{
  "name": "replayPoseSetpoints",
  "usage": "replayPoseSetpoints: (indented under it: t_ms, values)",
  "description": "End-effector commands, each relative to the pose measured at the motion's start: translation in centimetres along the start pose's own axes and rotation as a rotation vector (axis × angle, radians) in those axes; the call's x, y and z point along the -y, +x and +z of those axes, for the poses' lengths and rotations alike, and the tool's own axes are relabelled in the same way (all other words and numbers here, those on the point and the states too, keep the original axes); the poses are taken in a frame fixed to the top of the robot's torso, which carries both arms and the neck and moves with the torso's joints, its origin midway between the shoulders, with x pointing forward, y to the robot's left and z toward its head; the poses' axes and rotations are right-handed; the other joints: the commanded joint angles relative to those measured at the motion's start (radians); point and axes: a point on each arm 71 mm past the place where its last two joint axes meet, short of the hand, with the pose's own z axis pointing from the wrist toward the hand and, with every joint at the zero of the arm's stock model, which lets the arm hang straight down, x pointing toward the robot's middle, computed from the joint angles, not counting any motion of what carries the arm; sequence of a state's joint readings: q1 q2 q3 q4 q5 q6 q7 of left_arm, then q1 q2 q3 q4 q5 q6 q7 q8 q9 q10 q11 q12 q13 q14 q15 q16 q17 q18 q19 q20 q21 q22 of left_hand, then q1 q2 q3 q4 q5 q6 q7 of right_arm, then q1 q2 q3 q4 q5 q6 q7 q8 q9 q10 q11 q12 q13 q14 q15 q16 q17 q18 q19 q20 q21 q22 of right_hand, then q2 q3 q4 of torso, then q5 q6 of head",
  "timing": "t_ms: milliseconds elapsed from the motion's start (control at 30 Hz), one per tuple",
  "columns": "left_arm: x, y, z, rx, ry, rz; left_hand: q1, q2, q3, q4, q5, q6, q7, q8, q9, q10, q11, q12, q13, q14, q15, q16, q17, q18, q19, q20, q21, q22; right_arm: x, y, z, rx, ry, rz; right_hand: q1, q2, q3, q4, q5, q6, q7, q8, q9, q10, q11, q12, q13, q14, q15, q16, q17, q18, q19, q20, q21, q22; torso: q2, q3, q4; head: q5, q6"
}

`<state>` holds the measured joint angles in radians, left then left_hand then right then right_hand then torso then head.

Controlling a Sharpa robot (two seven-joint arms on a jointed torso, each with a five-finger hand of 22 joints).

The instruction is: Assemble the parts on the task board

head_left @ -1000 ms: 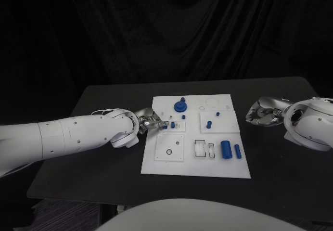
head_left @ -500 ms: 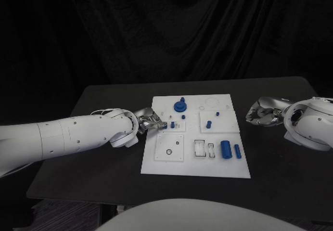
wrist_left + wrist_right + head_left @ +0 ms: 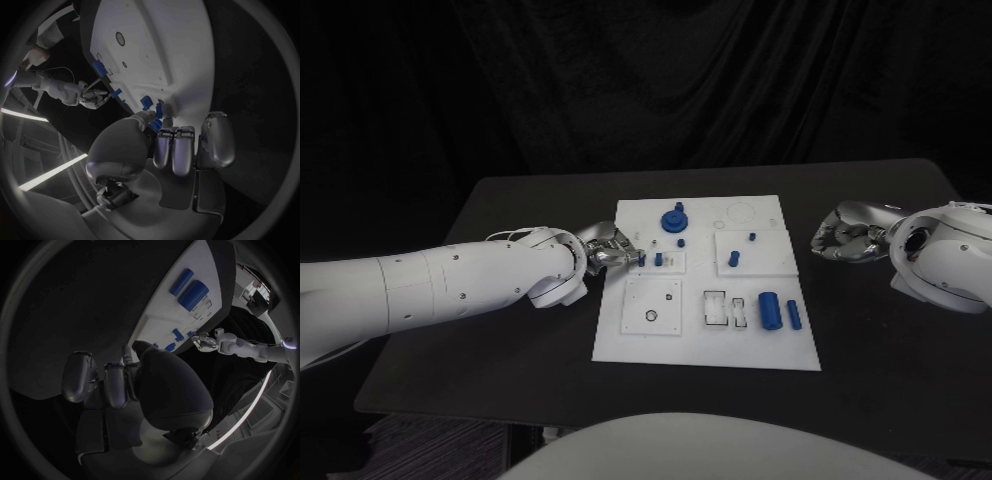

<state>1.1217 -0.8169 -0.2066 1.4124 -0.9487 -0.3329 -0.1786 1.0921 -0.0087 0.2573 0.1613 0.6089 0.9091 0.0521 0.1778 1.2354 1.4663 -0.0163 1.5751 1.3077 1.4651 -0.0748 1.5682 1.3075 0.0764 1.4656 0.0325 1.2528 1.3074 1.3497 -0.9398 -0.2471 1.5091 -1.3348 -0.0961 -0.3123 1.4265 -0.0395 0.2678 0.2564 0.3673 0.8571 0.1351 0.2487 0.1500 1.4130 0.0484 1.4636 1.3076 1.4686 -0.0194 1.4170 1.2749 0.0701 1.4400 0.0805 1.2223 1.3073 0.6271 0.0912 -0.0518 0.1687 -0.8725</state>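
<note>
**Left hand at board's left edge, right hand parked off board**

Left silver hand (image 3: 607, 252) sits at the left edge of the white rectangular task board (image 3: 708, 345), fingers curled together beside a small blue peg (image 3: 659, 259); left wrist view shows a blue piece (image 3: 155, 125) at the fingertips, can't tell if pinched. Large blue cylinder (image 3: 770, 308) lies lower right. Right silver hand (image 3: 845, 238) sits just off the right edge, fingers curled, holding nothing.

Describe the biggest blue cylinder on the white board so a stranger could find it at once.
Start at the white task board in the middle of the black table. Near its front right corner, two blue cylinders lie side by side; take the large thick blue cylinder, far fatter than the slim blue rod at its right.
</note>
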Motion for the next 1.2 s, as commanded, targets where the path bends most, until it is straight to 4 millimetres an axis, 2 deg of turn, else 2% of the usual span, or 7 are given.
replayPoseSetpoints:
  t_ms: [33, 433, 733, 1200]
  values:
    - [-0.5, 0.0, 0.0, 0.036, -0.013, 0.008, 0.008, -0.004, 0.009, -0.002, 0.005, 0.011, -0.001, 0.006, -0.002, 0.105, -0.008, -0.004, 0.263, 0.106, -0.004, 0.003, 0.263, -0.008, 0.003, -0.001, 0.008, 0.173, 0.2, 0.1, 0.0, -0.007, 0.017, -0.004, 0.006, -0.001, 0.007, 0.001, 0.005, 0.004, -0.003, 0.006, 0.001, -0.005, -0.001, -0.003, 0.072, 0.026, -0.006, -0.005, 0.000, 0.008, -0.007, 0.002, -0.006, 0.158, -0.001, 0.0002, 0.0000, 0.000, 0.000]
    - [-0.6, 0.1, 0.1, 0.022, -0.031, 0.046, 0.004, -0.012, 0.018, -0.004, -0.001, 0.020, -0.003, 0.009, -0.003, 0.105, -0.010, -0.004, 0.263, 0.106, -0.007, 0.003, 0.263, -0.009, 0.007, -0.003, 0.014, 0.174, 0.2, 0.1, -0.1, -0.010, 0.019, -0.005, 0.005, -0.002, 0.007, 0.001, 0.005, 0.002, -0.003, 0.005, 0.001, -0.005, -0.001, -0.004, 0.071, 0.025, -0.006, -0.006, -0.001, 0.008, -0.007, 0.002, -0.007, 0.158, 0.001, 0.0005, -0.0009, 0.001, 0.000]
    - [-0.2, 0.7, -0.3, -0.020, -0.026, 0.052, 0.006, -0.013, 0.024, -0.008, -0.001, 0.022, -0.005, 0.010, -0.003, 0.105, -0.011, -0.004, 0.263, 0.106, -0.008, 0.003, 0.263, -0.008, 0.007, -0.004, 0.012, 0.173, 0.2, 0.1, 0.0, -0.013, 0.018, -0.006, 0.005, -0.002, 0.007, 0.001, 0.005, 0.002, -0.003, 0.006, 0.001, -0.006, -0.001, -0.005, 0.070, 0.025, -0.006, -0.006, -0.002, 0.008, -0.007, 0.001, -0.007, 0.158, 0.000, 0.0005, 0.0011, 0.001, 0.000]
    - [0.3, 1.0, -0.5, -0.020, 0.003, 0.048, 0.009, -0.014, 0.038, -0.015, 0.008, 0.024, -0.007, 0.012, -0.003, 0.105, -0.013, -0.004, 0.263, 0.106, -0.010, 0.003, 0.263, -0.008, 0.007, -0.006, 0.012, 0.173, 0.1, 0.1, 0.0, -0.012, 0.018, -0.006, 0.004, -0.002, 0.006, 0.001, 0.005, 0.002, -0.003, 0.006, 0.001, -0.007, -0.002, -0.006, 0.069, 0.025, -0.006, -0.006, -0.002, 0.008, -0.007, 0.001, -0.008, 0.158, -0.001, 0.0003, -0.0014, 0.004, 0.000]
